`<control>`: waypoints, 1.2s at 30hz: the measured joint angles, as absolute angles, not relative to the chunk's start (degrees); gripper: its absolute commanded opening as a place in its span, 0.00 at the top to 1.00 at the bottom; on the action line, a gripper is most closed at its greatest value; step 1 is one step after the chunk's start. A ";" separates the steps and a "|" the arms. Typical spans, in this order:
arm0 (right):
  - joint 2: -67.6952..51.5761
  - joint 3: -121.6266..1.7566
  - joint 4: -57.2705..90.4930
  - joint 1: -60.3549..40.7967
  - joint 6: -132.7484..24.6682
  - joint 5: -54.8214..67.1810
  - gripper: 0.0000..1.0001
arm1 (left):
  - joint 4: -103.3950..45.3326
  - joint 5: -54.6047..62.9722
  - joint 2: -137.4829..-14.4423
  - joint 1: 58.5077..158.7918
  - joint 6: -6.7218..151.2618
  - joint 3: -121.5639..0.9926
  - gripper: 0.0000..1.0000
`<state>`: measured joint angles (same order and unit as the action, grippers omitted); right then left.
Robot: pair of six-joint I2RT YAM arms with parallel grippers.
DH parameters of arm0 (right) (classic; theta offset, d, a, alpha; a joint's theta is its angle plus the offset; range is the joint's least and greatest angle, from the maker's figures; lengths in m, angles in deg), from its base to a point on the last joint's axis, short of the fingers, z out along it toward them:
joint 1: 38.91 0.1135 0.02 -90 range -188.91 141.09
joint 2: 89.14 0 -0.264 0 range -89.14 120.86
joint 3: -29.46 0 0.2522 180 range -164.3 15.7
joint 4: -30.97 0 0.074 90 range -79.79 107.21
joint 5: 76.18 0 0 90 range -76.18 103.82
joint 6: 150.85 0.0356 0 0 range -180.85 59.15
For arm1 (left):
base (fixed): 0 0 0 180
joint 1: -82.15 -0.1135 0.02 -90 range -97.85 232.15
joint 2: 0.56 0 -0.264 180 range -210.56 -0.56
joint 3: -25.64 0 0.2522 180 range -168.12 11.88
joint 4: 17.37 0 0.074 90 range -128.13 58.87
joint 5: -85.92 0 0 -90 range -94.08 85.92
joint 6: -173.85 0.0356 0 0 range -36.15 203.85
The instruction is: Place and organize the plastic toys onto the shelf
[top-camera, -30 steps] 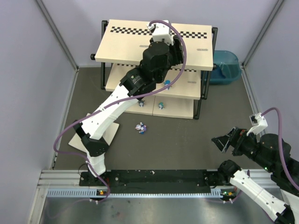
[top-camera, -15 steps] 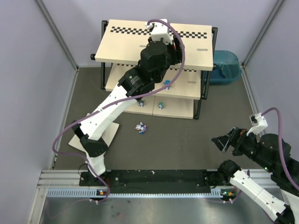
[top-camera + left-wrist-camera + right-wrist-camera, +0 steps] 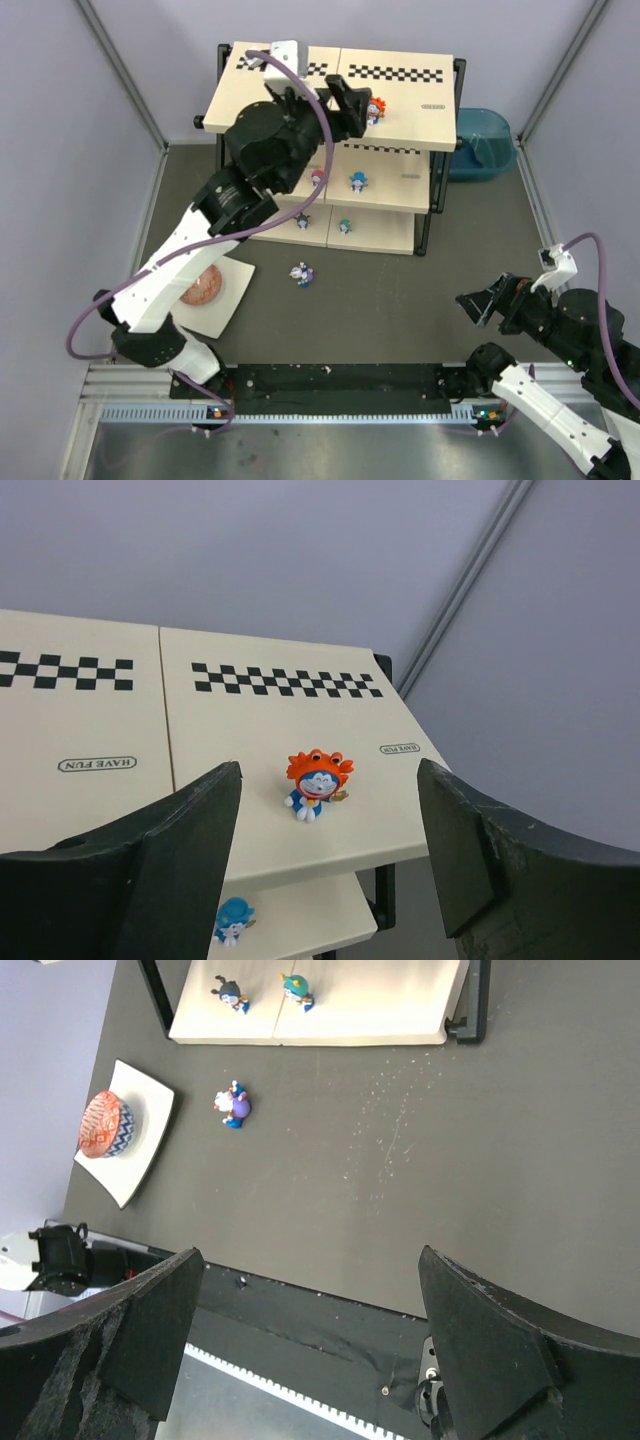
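Note:
The shelf (image 3: 400, 95) stands at the back. An orange-headed toy (image 3: 376, 108) stands free on its top board (image 3: 260, 730), right of the middle. My left gripper (image 3: 345, 106) hovers just left of it, open and empty; in the left wrist view the orange-headed toy (image 3: 317, 783) shows between the wide jaws, ahead of them and untouched. A red-headed toy (image 3: 318, 178) and a blue one (image 3: 357, 181) stand on the middle tier. A dark one (image 3: 302, 221) and a teal one (image 3: 345, 226) stand on the bottom tier. A purple-and-white toy (image 3: 302, 274) lies on the floor. My right gripper (image 3: 478, 303) hangs open at the near right.
A round orange-pink bowl (image 3: 203, 285) rests on a white plate (image 3: 222, 310) left of the floor toy. A blue tub (image 3: 482, 143) sits right of the shelf. The left arm reaches over the shelf's left half. Grey walls close in both sides.
My left arm has moved a little to the left above the top board, uncovering the orange-headed toy there. Its jaws have spread wider. The right arm has barely moved.

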<state>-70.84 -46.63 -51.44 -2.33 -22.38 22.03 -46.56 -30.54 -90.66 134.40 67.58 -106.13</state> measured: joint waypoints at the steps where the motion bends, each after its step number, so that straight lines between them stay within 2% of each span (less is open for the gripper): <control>1: -70.97 -46.63 -51.46 -2.33 -22.40 22.29 0.11 | -46.40 -30.27 -89.11 134.40 67.88 -104.49 0.24; 8: -71.14 -46.63 -51.48 -2.33 -23.25 23.21 0.12 | -43.78 -27.43 -74.92 134.40 70.07 -88.17 0.26; 13: -71.14 -45.51 -50.52 -2.33 -24.04 21.02 0.16 | -42.38 -27.45 -61.90 134.40 69.78 -70.92 0.26; 20: -70.53 -32.79 -41.99 -2.33 -24.26 11.65 0.20 | -45.16 -30.78 -46.90 134.40 63.91 -46.07 0.25; 26: -66.81 -21.49 -28.86 -2.11 -23.51 6.40 0.20 | -50.66 -33.75 -36.85 134.40 56.34 -32.50 0.24; 30: -59.23 -18.89 -20.51 6.20 -24.17 10.86 0.19 | -53.33 -35.67 -30.58 134.36 52.08 -29.11 0.23; 33: -45.85 -20.29 -11.68 19.40 -26.29 19.43 0.20 | -54.80 -37.22 -29.31 134.36 49.41 -28.45 0.23; 36: -36.13 -21.51 -4.22 23.35 -27.38 22.60 0.28 | -55.93 -38.32 -29.05 134.36 47.86 -27.10 0.23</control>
